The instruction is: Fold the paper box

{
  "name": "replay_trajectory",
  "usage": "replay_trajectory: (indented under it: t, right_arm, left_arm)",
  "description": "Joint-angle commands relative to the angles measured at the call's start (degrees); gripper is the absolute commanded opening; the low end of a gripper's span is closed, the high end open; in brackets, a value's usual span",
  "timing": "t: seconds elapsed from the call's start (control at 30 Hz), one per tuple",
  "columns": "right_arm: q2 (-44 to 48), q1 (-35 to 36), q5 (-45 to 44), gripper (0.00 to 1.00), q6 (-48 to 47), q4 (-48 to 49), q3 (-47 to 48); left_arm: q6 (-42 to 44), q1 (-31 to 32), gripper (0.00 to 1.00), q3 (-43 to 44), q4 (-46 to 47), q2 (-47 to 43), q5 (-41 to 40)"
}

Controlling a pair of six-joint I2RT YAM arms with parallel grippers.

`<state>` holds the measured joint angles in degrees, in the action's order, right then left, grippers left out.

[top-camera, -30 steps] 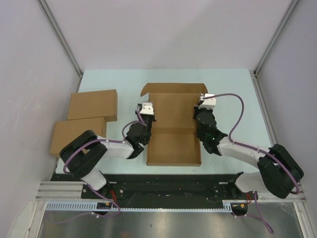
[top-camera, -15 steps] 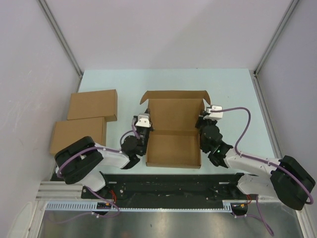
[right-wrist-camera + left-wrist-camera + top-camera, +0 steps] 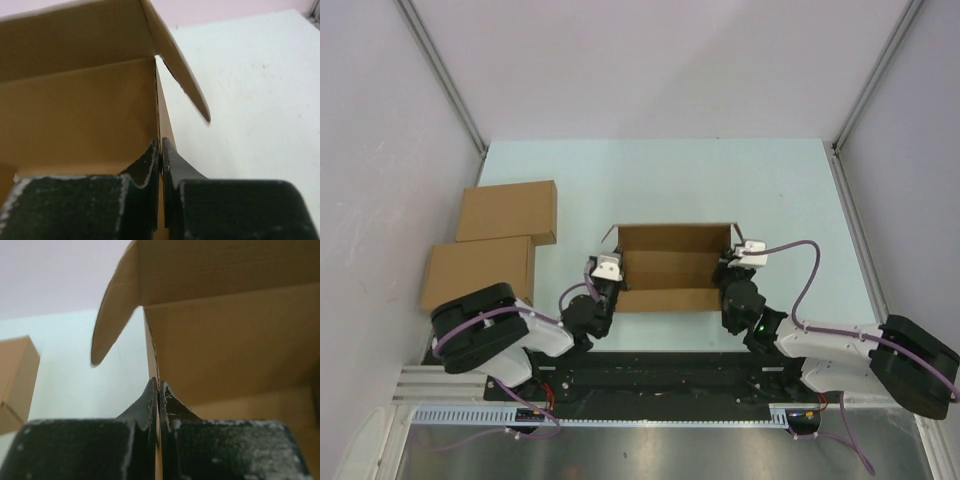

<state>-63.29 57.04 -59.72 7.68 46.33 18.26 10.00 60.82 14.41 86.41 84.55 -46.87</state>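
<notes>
While the far flat box point(image 3: 507, 211) and the near flat box point(image 3: 478, 272) are lying at the desk's point(image 3: 780, 190) left edge, meeting at one corner, we are seeing the box point(image 3: 670, 262) sitting mid-desk, close to the front edge. Its broad rear panel is standing up behind a shallow tray, with a small flap sticking outward at each top corner. The left fingers point(image 3: 154, 395) are pressing together on the box's left side wall, with the cardboard edge running up between their tips. Beside them the left flap point(image 3: 112, 305) is curving away over the pale desk. Across the brown interior, the right fingers point(image 3: 155, 152) are likewise clamping the right side wall, tips closed on the thin cardboard. The right flap point(image 3: 182, 75) is hanging out past them, slightly blurred, and bare desk is stretching off to the right of it.
</notes>
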Motion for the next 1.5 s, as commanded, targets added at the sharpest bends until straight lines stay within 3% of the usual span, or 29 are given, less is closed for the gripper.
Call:
replay_trajectory:
  t: [0.0, 0.2, 0.27, 0.3, 0.33, 0.43, 0.7, 0.73, 0.93, 1.0, 1.07, 1.1, 1.13, 1.2, 1.23, 1.33, 1.47]
  right_arm:
    - [-1.93, 5.44, -1.62, 0.0, 6.9, -9.93, -4.11]
    - [1.23, 8.62, -4.17, 0.0, 7.17, -13.8, -4.2]
    - [2.46, 9.32, -4.35, 0.07, 8.13, -17.03, -3.67]
    - [2.9, 9.67, -4.61, 0.12, 8.57, -18.36, -3.32]
    - [3.25, 10.8, -5.31, 0.28, 9.01, -19.68, -2.62]
    - [5.71, 12.04, -6.63, 0.48, 10.77, -25.22, -1.39]
    - [16.78, 17.49, -12.95, 0.79, 14.91, -48.85, 6.34]
    - [18.01, 18.45, -13.05, 0.99, 14.38, -51.4, 6.87]
    - [24.52, 31.27, -19.02, 1.0, 16.48, -65.99, 15.13]
    - [24.88, 37.75, -22.78, 1.0, 14.57, -65.49, 16.19]
    - [25.05, 42.52, -25.52, 1.0, 4.13, -56.91, 16.37]
    - [25.05, 46.37, -27.27, 1.0, -0.86, -48.17, 16.28]
    - [24.79, 47.98, -27.64, 1.0, -10.14, -42.69, 16.37]
    - [24.44, 49.74, -27.29, 1.0, -19.51, -29.1, 16.37]
    - [24.0, 50.19, -26.94, 1.0, -25.64, -25.44, 16.28]
    - [23.91, 46.44, -24.4, 1.0, -30.0, -17.24, 16.28]
    - [24.61, 32.82, -16.68, 1.0, -20.82, -27.56, 18.54]
  left_arm:
    - [-3.67, 4.57, 0.0, -3.34, 12.47, 4.3, -1.37]
    - [-5.17, 6.24, 0.0, -5.18, 12.47, 3.43, -4.89]
    - [-4.47, 6.42, 0.01, -5.45, 12.47, 2.64, -5.68]
    - [-4.38, 6.51, 0.01, -5.71, 12.47, 2.37, -5.77]
    - [-4.2, 6.51, 0.02, -5.89, 12.38, 2.2, -5.77]
    - [-3.06, 6.68, 0.04, -5.89, 12.47, 2.28, -6.91]
    - [-0.95, 7.03, 0.08, -5.71, 12.38, 2.37, -10.42]
    - [-0.69, 7.03, 0.08, -5.54, 12.38, 2.98, -10.78]
    - [-0.07, 7.12, 0.09, -4.22, 12.46, 5.18, -12.89]
    - [-0.15, 7.12, 0.09, -3.78, 12.46, 5.71, -13.16]
    - [-0.24, 7.12, 0.1, -3.26, 12.46, 6.32, -13.68]
    - [-0.16, 7.12, 0.1, -3.08, 12.47, 6.59, -13.95]
    - [-0.16, 7.21, 0.1, -2.9, 12.47, 6.85, -14.04]
    - [-0.07, 7.21, 0.12, -2.73, 12.47, 7.12, -14.56]
    - [-0.15, 7.12, 0.13, -2.73, 12.47, 7.12, -14.65]
    - [0.28, 7.39, 0.18, -2.9, 12.47, 6.24, -14.65]
    - [2.65, 8.53, 0.29, -3.69, 12.47, 3.61, -15.44]
